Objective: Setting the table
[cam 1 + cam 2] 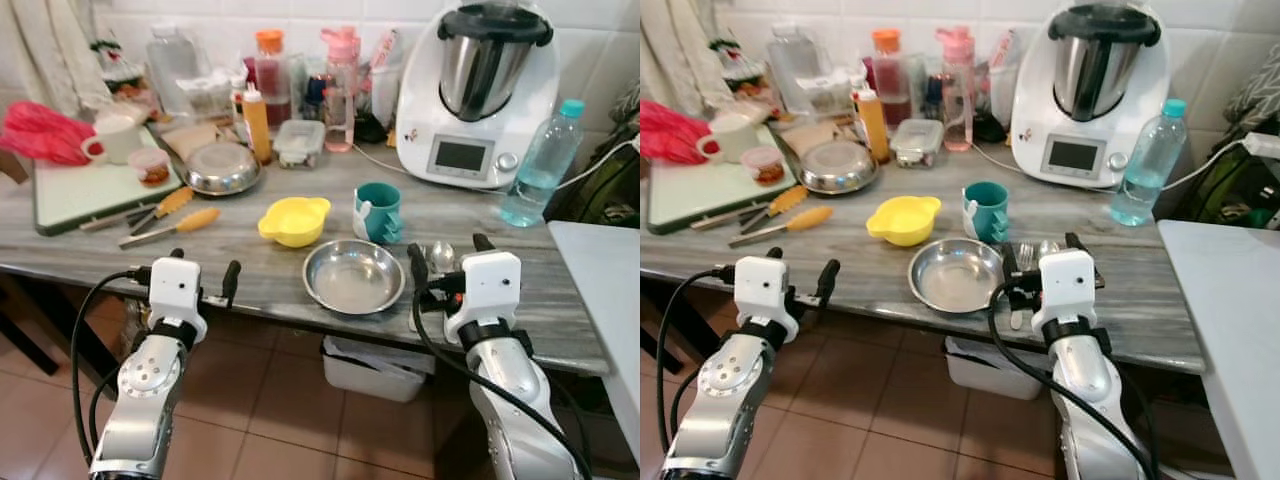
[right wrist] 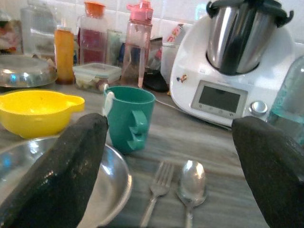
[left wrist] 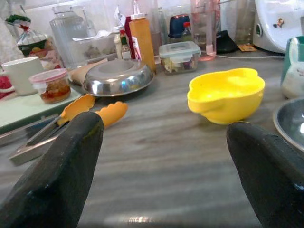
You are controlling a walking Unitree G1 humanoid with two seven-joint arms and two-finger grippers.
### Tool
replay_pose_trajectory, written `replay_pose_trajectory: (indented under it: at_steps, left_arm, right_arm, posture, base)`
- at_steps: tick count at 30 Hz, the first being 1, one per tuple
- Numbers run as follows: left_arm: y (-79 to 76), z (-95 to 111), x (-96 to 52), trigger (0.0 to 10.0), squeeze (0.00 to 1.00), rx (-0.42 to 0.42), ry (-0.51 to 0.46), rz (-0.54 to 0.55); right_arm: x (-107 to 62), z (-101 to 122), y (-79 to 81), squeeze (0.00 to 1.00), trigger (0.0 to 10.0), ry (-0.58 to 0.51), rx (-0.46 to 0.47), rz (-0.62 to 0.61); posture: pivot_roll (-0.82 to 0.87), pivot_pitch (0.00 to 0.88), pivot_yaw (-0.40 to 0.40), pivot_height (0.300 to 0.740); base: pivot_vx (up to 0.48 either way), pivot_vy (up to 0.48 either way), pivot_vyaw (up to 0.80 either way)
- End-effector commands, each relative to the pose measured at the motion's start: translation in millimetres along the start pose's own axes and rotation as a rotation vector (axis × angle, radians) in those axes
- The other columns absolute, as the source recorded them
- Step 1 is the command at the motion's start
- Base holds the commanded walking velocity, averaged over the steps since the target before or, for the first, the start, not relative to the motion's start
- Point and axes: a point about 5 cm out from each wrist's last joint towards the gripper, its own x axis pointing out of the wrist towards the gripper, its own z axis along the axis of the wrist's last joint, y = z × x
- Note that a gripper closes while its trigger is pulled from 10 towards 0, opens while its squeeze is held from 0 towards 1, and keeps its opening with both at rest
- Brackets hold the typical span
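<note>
While both arms reach toward the near edge of the grey tabletop (image 1: 470, 215), the left eye view puts the right tool (image 1: 448, 262) closest to the cutlery: its fingers stand apart either side of a spoon (image 1: 441, 256), whose lower part and the fork beside it are covered by the wrist housing. Just to its left sits the steel bowl (image 1: 353, 276), with the teal cup (image 1: 378, 211) behind and the yellow bowl (image 1: 294, 221) further left. The left tool (image 1: 204, 268) hovers at the edge, also spread, well apart from any of these. From the right eye view the fork (image 1: 1026, 254) and spoon tops peek out between bowl and right wrist. Through the left wrist view, wide-set fingers (image 3: 57, 175) frame bare tabletop, with the yellow bowl ahead and orange-handled tongs (image 3: 71, 118) to one side. Through the right wrist view, fork and spoon lie side by side straight ahead between the fingers (image 2: 61, 166), their long axes running along the line of approach, heads away; their handle ends are cut off by the frame.
</note>
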Motion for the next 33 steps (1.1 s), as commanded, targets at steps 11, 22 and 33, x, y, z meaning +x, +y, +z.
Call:
replay_pose_trajectory:
  at_steps: [11,22,33]
  left_arm:
    - [7.9,1,1.3,10.0,0.00,0.024,-0.003,0.010]
    - [7.9,0,-0.1,10.0,0.00,0.027,-0.001,0.013]
    - [2.9,-7,-4.2,10.0,0.00,0.026,0.007,0.008]
  right_arm:
    - [2.1,2,6.7,0.00,10.0,-0.014,0.011,0.017]
    - [1.4,-1,8.5,0.00,10.0,-0.006,0.007,0.031]
    - [-2.4,-10,12.9,0.00,10.0,0.025,0.004,0.055]
  posture:
    - [-0.04,0.000,0.045,0.740]
    - [-0.03,0.000,0.035,0.740]
    - [-0.03,0.000,0.032,0.740]
  base:
    - [0.000,0.480,0.00]
    - [0.000,0.316,0.00]
    - [0.000,0.000,0.00]
